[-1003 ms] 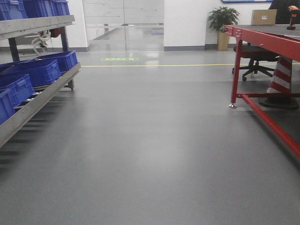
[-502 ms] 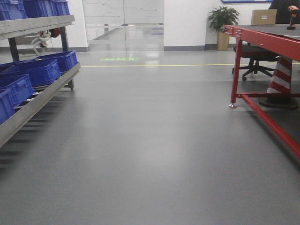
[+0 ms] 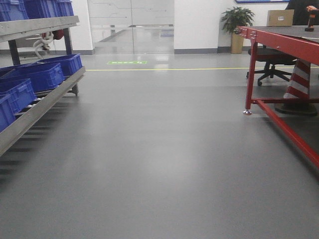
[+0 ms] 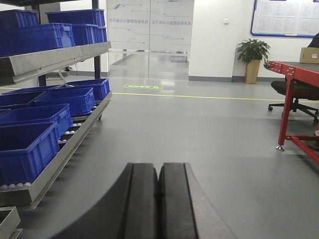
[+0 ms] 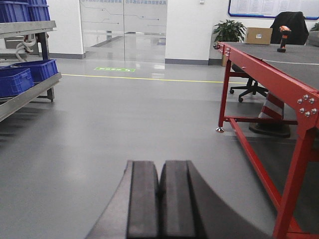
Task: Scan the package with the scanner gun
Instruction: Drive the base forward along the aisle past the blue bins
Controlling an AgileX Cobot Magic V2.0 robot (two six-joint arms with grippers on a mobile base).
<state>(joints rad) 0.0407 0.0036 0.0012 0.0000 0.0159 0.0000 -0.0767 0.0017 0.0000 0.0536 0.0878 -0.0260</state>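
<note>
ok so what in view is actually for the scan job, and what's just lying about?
Job:
- package and scanner gun, at the far end of the red table
- left gripper and right gripper, both shut, empty

Lying about:
- blue bins
- potted plant
- office chair
- striped cone

Floor (image 3: 164,149) open 11 to 1 o'clock, through to glass doors (image 3: 132,25); rack (image 3: 45,103) of blue bins (image 3: 42,75) walls off 9–10 o'clock; red table (image 3: 284,42) blocks 2–3 o'clock, striped cone (image 3: 299,82) under it, chair (image 3: 269,63) beyond; tabletop free near side; package (image 5: 258,35) and scanner gun (image 5: 283,37) occupy far end.
</note>
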